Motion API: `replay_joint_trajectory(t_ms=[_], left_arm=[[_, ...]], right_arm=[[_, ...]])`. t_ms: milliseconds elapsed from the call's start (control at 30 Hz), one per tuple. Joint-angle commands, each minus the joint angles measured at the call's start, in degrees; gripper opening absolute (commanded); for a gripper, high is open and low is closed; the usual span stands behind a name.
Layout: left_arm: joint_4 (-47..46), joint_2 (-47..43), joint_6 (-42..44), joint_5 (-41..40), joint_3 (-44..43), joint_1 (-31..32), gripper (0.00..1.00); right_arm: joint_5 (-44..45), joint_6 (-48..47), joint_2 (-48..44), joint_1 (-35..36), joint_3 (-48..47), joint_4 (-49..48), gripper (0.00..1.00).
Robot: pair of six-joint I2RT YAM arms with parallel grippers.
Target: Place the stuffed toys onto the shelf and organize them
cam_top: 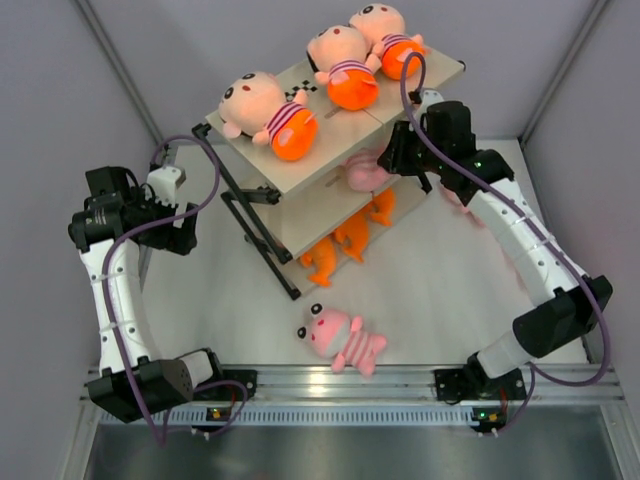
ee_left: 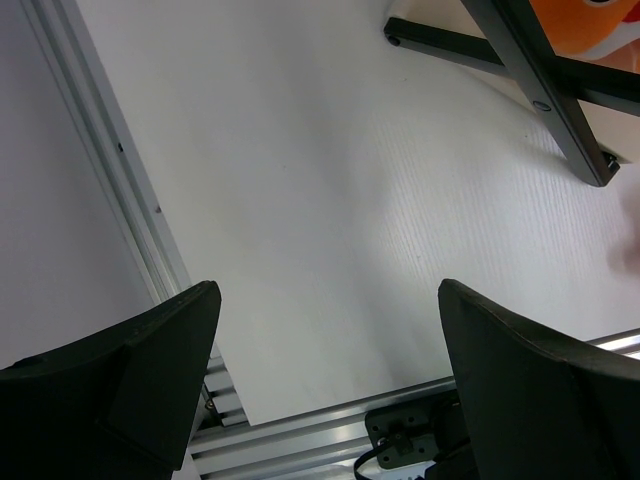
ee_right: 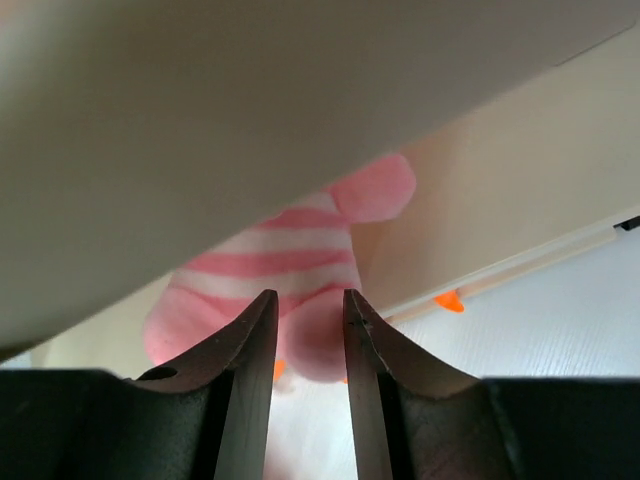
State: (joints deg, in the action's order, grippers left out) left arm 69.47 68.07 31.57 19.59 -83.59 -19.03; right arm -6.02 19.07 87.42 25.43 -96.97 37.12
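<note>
The shelf (cam_top: 322, 172) stands at the back. Three dolls lie on its top board: one on the left (cam_top: 265, 112), one in the middle (cam_top: 343, 65), one on the right (cam_top: 388, 35). A pink striped animal (cam_top: 363, 170) lies on the middle board, and orange creatures (cam_top: 350, 236) lie on the bottom board. My right gripper (cam_top: 397, 157) is at the shelf's right side. In the right wrist view it (ee_right: 310, 300) is partly open in front of that pink animal's leg (ee_right: 318, 345), under the top board (ee_right: 250, 100). Another pink animal (cam_top: 340, 338) lies on the table. My left gripper (cam_top: 188, 218) is open and empty.
In the left wrist view my open gripper (ee_left: 330, 300) hangs above the white table, with the shelf's black frame foot (ee_left: 550, 100) at the top right. Grey walls close in the left, right and back. The aluminium rail (cam_top: 340, 378) runs along the near edge.
</note>
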Motion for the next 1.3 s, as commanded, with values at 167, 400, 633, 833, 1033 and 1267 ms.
replay_joint_trajectory(t_ms=[167, 400, 633, 833, 1033, 1267], left_arm=[[-1.4, -1.5, 0.7, -0.1, -1.6, 0.1, 0.96], [-1.4, -1.4, 0.7, -0.7, -1.3, 0.2, 0.96], [-1.4, -1.0, 0.5, 0.0, -1.0, 0.1, 0.96], [-1.4, -0.8, 0.5, 0.1, -0.8, 0.1, 0.96], [-1.4, -0.9, 0.3, 0.0, -0.9, 0.1, 0.96], [-1.4, -0.9, 0.3, -0.3, -0.9, 0.1, 0.96]], right_arm=[[3.2, 3.0, -0.8, -0.5, 5.2, -7.9, 0.44], [5.7, 5.9, -6.6, -0.6, 7.6, -10.1, 0.62], [6.7, 10.8, -13.8, -0.6, 12.5, -14.2, 0.64], [3.7, 17.5, -18.0, -0.6, 26.3, -25.3, 0.64], [-0.1, 19.0, -15.8, -0.4, 28.8, -32.5, 0.61], [-0.1, 19.0, -12.0, -0.7, 28.0, -35.9, 0.52]])
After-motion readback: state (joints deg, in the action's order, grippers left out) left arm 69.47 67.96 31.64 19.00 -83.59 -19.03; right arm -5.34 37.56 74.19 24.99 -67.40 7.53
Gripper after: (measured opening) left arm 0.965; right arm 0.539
